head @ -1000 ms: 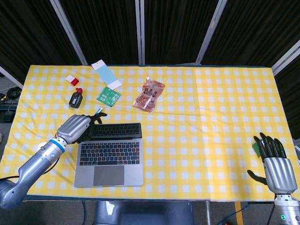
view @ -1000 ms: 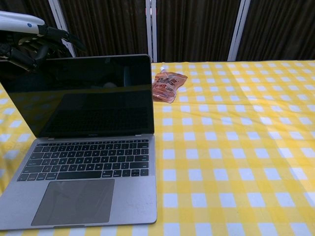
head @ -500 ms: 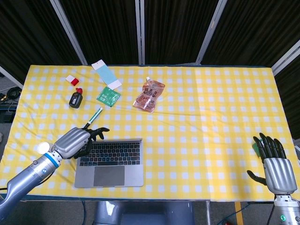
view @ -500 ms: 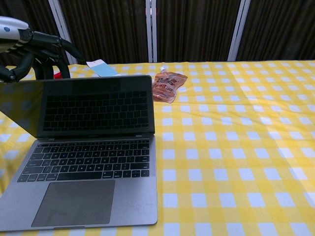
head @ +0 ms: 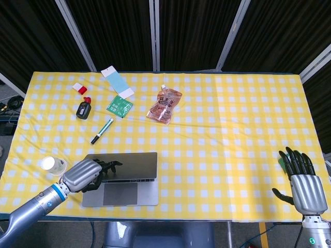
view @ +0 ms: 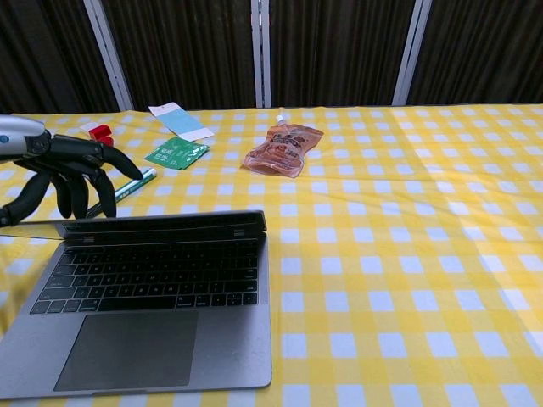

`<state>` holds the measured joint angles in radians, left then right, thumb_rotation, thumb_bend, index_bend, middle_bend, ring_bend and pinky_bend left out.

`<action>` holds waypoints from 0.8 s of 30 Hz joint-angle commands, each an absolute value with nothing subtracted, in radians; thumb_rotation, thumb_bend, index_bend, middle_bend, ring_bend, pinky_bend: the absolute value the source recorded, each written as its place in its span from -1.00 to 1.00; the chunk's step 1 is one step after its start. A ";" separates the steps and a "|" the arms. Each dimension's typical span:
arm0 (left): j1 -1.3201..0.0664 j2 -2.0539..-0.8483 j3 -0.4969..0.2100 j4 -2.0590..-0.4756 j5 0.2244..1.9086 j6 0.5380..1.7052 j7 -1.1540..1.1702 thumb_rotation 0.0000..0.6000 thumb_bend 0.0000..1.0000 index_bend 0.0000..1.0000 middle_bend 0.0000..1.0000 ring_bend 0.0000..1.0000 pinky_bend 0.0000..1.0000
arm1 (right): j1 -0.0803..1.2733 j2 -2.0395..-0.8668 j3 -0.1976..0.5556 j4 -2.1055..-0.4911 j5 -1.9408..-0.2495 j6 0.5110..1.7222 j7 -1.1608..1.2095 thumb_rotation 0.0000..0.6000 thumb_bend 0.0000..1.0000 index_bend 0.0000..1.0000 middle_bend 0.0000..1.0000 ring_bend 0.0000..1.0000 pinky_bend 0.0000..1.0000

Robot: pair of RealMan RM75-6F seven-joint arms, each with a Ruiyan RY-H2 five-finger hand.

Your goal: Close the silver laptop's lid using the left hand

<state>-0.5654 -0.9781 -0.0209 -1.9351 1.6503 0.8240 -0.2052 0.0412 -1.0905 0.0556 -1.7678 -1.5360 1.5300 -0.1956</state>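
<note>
The silver laptop [head: 126,175] [view: 153,297] sits near the table's front left edge. Its lid [head: 124,165] [view: 161,223] is tilted far down over the keyboard, nearly edge-on in the chest view, with the keys still showing beneath it. My left hand [head: 87,174] [view: 59,174] rests on the lid's top left part, fingers spread and pressing on its back. My right hand [head: 302,181] stands at the front right corner of the table, fingers apart, holding nothing; it is out of the chest view.
Behind the laptop lie a green marker [head: 102,130], a green packet [head: 120,106], a blue card [head: 117,81], a pink snack pouch [head: 165,103], a black device [head: 83,109] and small red pieces [head: 80,88]. A white cup [head: 53,165] stands left of the laptop.
My left hand has pushed the lid forward and down, from upright to nearly flat over the keyboard. The marker and cup are now uncovered. The right hand has not moved.
</note>
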 commanded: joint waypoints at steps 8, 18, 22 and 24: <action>-0.545 -1.167 0.053 -1.760 1.745 0.881 -0.140 1.00 1.00 -0.70 -0.41 -0.28 -0.29 | 0.043 -1.093 0.055 -1.767 -1.533 1.525 -0.200 1.00 -1.00 -1.00 -1.00 -1.00 -1.00; -0.548 -1.255 0.090 -1.697 1.737 0.869 -0.088 1.00 1.00 -0.70 -0.41 -0.28 -0.29 | 0.044 -1.093 0.056 -1.764 -1.530 1.522 -0.198 1.00 -1.00 -1.00 -1.00 -1.00 -1.00; -0.552 -1.275 0.098 -1.687 1.723 0.859 -0.075 1.00 1.00 -0.70 -0.41 -0.28 -0.29 | 0.043 -1.094 0.054 -1.765 -1.533 1.523 -0.200 1.00 -1.00 -1.00 -1.00 -1.00 -1.00; -0.554 -1.282 0.101 -1.684 1.715 0.853 -0.071 1.00 1.00 -0.70 -0.41 -0.28 -0.29 | 0.043 -1.094 0.054 -1.765 -1.533 1.524 -0.200 1.00 -1.00 -1.00 -1.00 -1.00 -1.00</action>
<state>-0.5530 -1.2785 0.0993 -1.6861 1.7188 0.8561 -0.0726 0.0427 -1.0935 0.0541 -1.7652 -1.5335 1.5242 -0.1996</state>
